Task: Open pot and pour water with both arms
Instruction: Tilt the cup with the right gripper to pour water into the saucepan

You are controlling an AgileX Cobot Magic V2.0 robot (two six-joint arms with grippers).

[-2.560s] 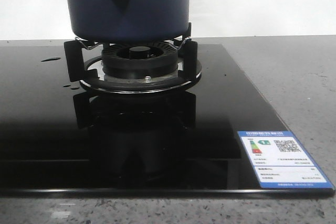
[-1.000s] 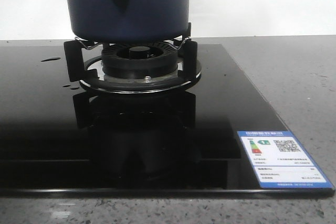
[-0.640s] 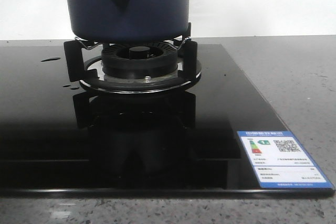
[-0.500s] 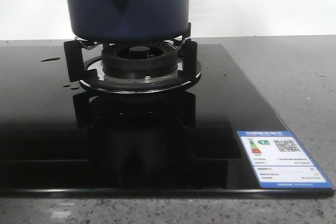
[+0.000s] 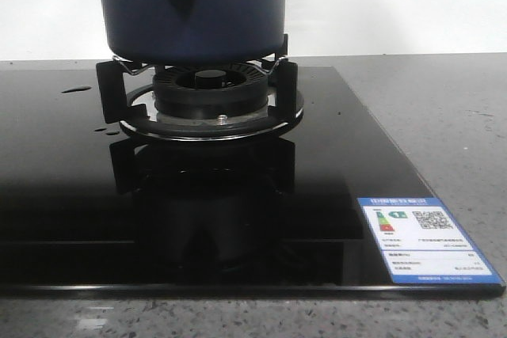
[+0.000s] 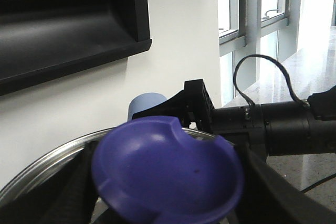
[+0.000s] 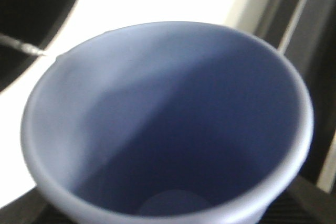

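On the hob's near corner we note one energy label (image 5: 428,241), print unreadable; one pot (image 5: 194,9), one cup (image 7: 168,124). Both grippers' state: holding something.

The other arm (image 6: 273,124) is a matte black cylinder, a thin black cable (image 6: 262,72) looping above it, apparently plugged in.
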